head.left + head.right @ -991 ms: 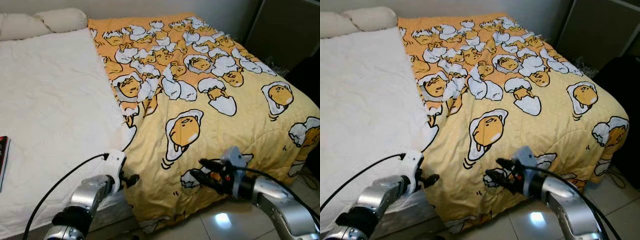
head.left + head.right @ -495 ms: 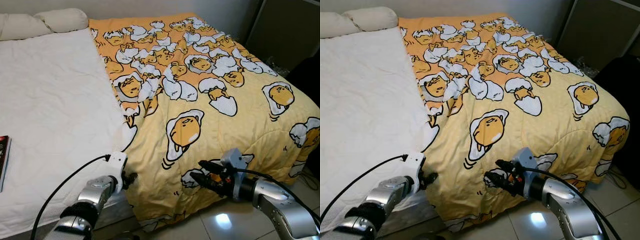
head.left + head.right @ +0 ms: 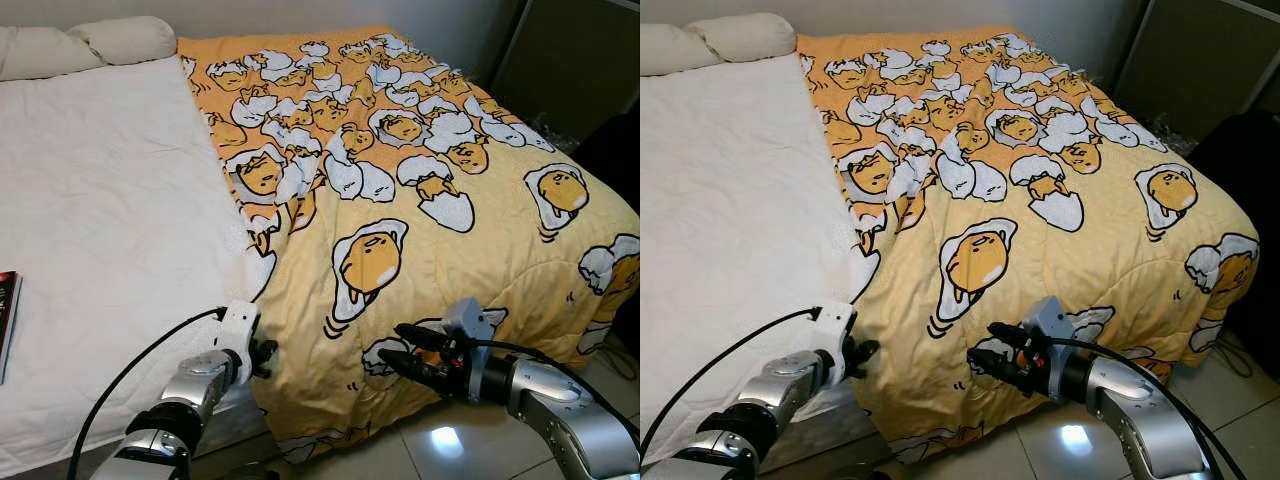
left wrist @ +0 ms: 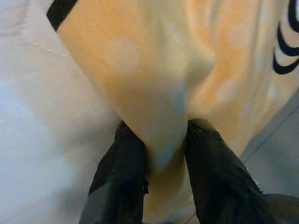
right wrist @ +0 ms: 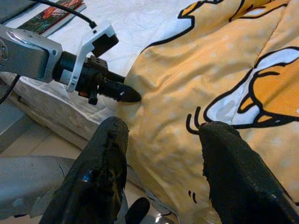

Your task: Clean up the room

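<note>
Blanket [image 3: 420, 210] edge — left end effector [image 4: 161, 154] pinch

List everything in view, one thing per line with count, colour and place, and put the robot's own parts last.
blanket: one, yellow-orange with egg cartoon print, over the bed's right half, hanging off the near edge.
sheet: one, white, on the bed's left half.
pillows: two, cream, at the far left end of the bed.
book: one, dark cover with red, on the sheet at the left edge of the picture.
floor: light glossy tiles, beside the bed at lower right.
cabinet: one, dark, upper right.
left gripper: black fingers pinched on the blanket's left edge.
right gripper: black fingers open, held above the blanket.
</note>
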Tool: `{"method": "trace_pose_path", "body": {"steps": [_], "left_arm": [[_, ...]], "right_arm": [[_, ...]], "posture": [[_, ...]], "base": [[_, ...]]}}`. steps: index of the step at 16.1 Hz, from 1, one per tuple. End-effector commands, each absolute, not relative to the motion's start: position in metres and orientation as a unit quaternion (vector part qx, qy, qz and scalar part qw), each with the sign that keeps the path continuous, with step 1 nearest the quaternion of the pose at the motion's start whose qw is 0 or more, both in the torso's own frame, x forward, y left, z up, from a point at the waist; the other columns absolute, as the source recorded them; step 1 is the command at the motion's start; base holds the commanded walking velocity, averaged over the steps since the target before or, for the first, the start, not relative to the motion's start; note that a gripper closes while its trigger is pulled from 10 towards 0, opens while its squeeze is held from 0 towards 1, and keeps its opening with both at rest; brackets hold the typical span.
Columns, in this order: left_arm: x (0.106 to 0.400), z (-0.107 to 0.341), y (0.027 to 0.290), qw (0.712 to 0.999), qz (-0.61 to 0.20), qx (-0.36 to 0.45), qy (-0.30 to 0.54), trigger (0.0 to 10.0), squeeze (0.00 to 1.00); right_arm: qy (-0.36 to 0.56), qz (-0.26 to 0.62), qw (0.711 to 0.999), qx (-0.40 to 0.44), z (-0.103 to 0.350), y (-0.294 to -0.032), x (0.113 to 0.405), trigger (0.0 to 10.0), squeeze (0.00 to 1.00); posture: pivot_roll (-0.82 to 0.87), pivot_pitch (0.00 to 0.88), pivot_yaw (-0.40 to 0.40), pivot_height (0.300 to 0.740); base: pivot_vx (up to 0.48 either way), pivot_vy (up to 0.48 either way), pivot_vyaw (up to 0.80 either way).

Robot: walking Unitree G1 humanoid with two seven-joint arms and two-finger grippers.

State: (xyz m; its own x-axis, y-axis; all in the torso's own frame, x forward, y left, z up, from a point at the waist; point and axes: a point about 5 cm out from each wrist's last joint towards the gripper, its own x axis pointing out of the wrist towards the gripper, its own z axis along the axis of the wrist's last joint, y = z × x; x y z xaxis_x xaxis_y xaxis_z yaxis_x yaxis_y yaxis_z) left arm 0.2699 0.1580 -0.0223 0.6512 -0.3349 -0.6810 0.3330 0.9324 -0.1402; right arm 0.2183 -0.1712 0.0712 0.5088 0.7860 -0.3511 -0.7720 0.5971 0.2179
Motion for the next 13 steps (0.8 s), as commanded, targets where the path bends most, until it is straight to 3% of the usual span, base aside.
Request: {"method": "trace_pose_path", "body": {"steps": [1,5,10,13], "left_arm": [[0.273,-0.019,0.155,0.91,-0.193,-0.011,0.366,0.0,0.0],[0.265,-0.021,0.159,0.896,-0.225,-0.019,0.382,0.0,0.0],[0.233,-0.032,0.169,0.867,-0.266,-0.003,0.422,0.0,0.0],[0.231,-0.026,0.178,0.882,-0.237,-0.005,0.408,0.0,0.0]], "right_arm": [[0.207,0.458,0.864,0.015,0.075,-0.17,0.216,10.0,0.0],[0.207,0.458,0.864,0.015,0.075,-0.169,0.216,10.0,0.0],[0.204,0.454,0.867,0.018,0.076,-0.168,0.216,10.0,0.0],[0.204,0.454,0.867,0.019,0.077,-0.168,0.215,10.0,0.0]], "posture": [[-0.1,0.0,-0.008,0.74],[-0.1,0.0,-0.001,0.74],[-0.09,0.0,0.004,0.74],[-0.09,0.0,0.004,0.74]], "base": [[0.0,0.0,0.0],[0.0,0.0,0.0],[0.0,0.0,0.0],[0.0,0.0,0.0]]}}
